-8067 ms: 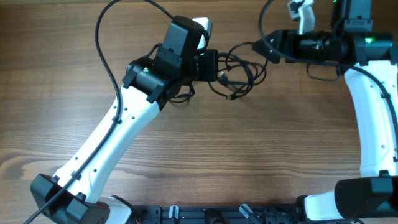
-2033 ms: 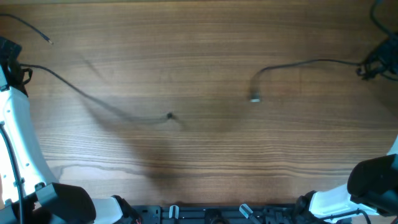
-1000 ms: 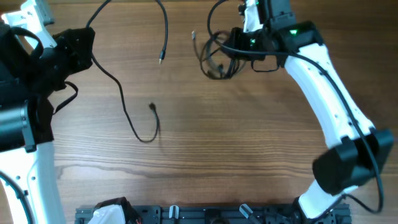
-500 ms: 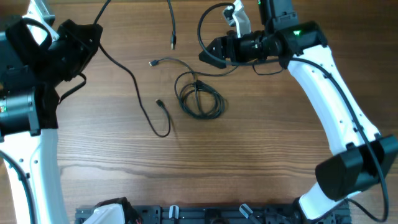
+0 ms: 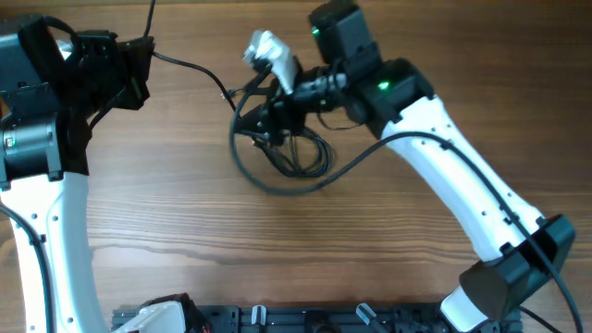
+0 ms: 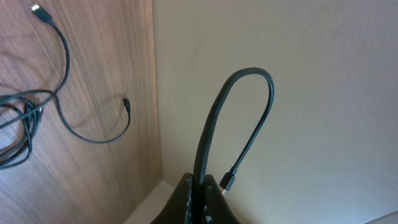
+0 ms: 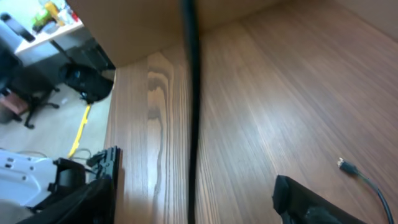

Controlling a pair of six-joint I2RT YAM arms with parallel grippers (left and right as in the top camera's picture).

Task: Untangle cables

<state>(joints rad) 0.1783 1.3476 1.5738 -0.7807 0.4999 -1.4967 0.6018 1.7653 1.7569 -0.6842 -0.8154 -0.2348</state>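
A tangle of thin black cables [image 5: 301, 153] lies on the wooden table at upper centre. My right gripper [image 5: 268, 111] hovers at its left edge. In the right wrist view its fingers [image 7: 193, 199] are wide apart, with a black cord [image 7: 191, 93] running between them, untouched by either finger. My left gripper [image 5: 143, 60] at the upper left is shut on one cable [image 5: 190, 67] that runs right to my right gripper. In the left wrist view the jaws [image 6: 200, 193] pinch that cable [image 6: 214, 118], which loops up and back to its plug [image 6: 227, 183].
A thicker black arm wire [image 5: 268, 185] loops in the air above the table. The table's back edge [image 6: 155, 124] lies close to my left gripper. A loose plug end [image 7: 344, 164] rests on the table left of my right gripper. A dark rail [image 5: 305, 319] runs along the front edge.
My right gripper has moved left over the tangle. The cable from my left gripper no longer droops down the table; it now stretches across to my right gripper.
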